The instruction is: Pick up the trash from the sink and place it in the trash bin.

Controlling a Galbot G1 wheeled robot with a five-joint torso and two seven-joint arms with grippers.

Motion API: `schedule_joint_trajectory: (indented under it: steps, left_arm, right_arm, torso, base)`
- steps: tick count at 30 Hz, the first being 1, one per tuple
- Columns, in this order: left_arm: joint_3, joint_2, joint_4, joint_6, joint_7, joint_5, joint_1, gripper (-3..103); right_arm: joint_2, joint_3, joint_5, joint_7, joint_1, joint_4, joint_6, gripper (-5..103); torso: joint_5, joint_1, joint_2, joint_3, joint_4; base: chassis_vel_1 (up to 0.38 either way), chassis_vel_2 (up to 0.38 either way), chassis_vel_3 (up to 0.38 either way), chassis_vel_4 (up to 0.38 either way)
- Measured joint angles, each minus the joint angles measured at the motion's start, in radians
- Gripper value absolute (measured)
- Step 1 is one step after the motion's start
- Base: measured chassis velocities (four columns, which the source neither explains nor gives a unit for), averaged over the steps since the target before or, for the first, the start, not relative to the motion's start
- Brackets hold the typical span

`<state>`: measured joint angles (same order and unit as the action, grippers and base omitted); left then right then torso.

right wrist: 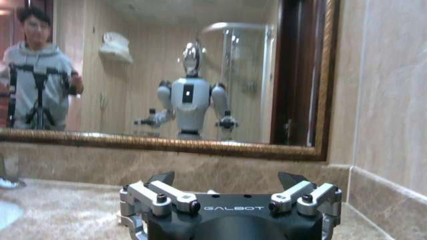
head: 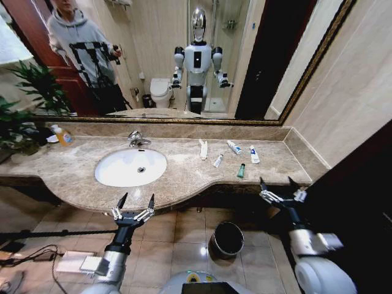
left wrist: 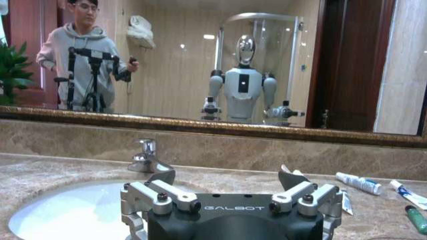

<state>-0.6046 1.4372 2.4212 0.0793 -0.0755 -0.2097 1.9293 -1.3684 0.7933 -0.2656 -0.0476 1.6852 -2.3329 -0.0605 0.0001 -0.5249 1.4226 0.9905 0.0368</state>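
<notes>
Head view: trash [head: 240,170] (labels illegible)

A bathroom: marble counter [head: 184,177], sink [head: 130,167], wall mirror [head: 184,55].

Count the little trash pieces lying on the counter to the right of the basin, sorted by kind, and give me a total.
White tubes with blue marks: 3
Flat white packet: 1
Dark green tube: 1
Total: 5

Five pieces of trash lie on the desk [head: 184,177]: three white tubes [head: 233,147], one flat white packet [head: 203,149], one green tube [head: 241,171]. One sink [head: 104,177], one bin [head: 227,239].
</notes>
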Motion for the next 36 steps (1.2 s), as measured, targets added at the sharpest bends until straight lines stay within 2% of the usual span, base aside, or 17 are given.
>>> schedule_joint_trajectory:
  steps: [1,4,6,12,16,28,33,34,36]
  left_arm:
    - [0.0,0.0,0.0,0.0,0.0,0.0,0.0,100]
    - [0.0,0.0,0.0,0.0,0.0,0.0,0.0,100]
    - [0.0,0.0,0.0,0.0,0.0,0.0,0.0,100]
    - [0.0,0.0,0.0,0.0,0.0,0.0,0.0,100]
    - [0.0,0.0,0.0,0.0,0.0,0.0,0.0,100]
    - [0.0,0.0,0.0,0.0,0.0,0.0,0.0,100]
    - [0.0,0.0,0.0,0.0,0.0,0.0,0.0,100]
    - [0.0,0.0,0.0,0.0,0.0,0.0,0.0,100]
    - [0.0,0.0,0.0,0.0,0.0,0.0,0.0,100]
  right_arm:
    - [0.026,-0.013,-0.001,0.007,-0.045,0.02,-0.04,100]
    - [0.057,-0.029,-0.008,0.013,-0.09,0.048,-0.077,100]
    - [0.105,-0.057,-0.028,0.015,-0.149,0.114,-0.111,100]
    - [0.164,-0.106,-0.029,0.016,-0.231,0.235,-0.122,100]
    - [0.193,-0.174,-0.029,0.046,-0.331,0.341,-0.137,100]
    - [0.19,-0.299,-0.036,0.083,-0.558,0.57,-0.15,100]
    - [0.184,-0.314,-0.037,0.092,-0.597,0.618,-0.159,100]
    - [0.184,-0.318,-0.038,0.093,-0.605,0.628,-0.164,103]
    - [0.18,-0.322,-0.038,0.096,-0.614,0.646,-0.168,96]
  torso:
    - [-0.0001,0.0,0.0,0.0,0.0]
    - [-0.0002,0.0,0.0,0.0,0.0]
    - [0.0001,0.0,0.0,0.0,0.0002]
    - [0.0,0.0,0.0,0.0,0.0]
    - [0.0,0.0,0.0,0.0,-0.0001]
    - [0.0,0.0,0.0,0.0,0.0]
    - [-0.0001,0.0,0.0,0.0,0.0001]
    - [-0.0001,0.0,0.0,0.0,0.0]
    - [-0.0002,0.0,0.0,0.0,0.0]
  base:
    - [0.0,0.0,0.0,0.0]
    - [0.0,0.0,0.0,0.0]
    - [0.0,0.0,0.0,0.0]
    - [0.0,0.0,0.0,0.0]
    - [0.0,0.0,0.0,0.0]
    - [0.0,0.0,0.0,0.0]
    - [0.0,0.0,0.0,0.0]
    - [0.0,0.0,0.0,0.0]
    - [0.0,0.0,0.0,0.0]
